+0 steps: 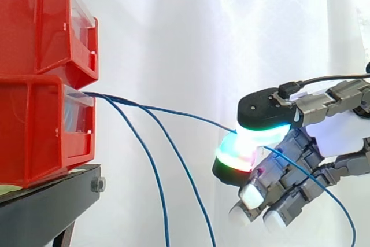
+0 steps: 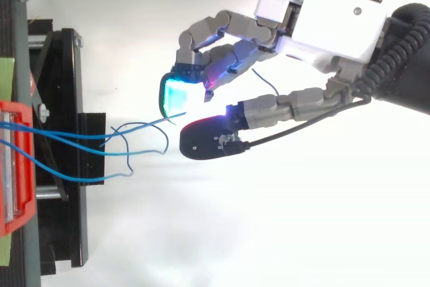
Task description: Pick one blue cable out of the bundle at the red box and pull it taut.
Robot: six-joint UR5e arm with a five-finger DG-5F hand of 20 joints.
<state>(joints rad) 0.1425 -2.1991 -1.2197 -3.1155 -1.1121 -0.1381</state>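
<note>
One blue cable (image 1: 185,114) runs nearly straight from the mouth of the lower red box (image 1: 34,137), well ahead of the fingertips, into the hand (image 1: 341,134). The hand pinches it between two glowing pads (image 1: 236,153), the other fingers loosely bent beneath and holding nothing. That narrow pinch seems meant to single out one strand (the two other blue cables (image 1: 151,166) droop free between hand and box), while the loose tail (image 1: 329,192) falls away under the palm.
</note>
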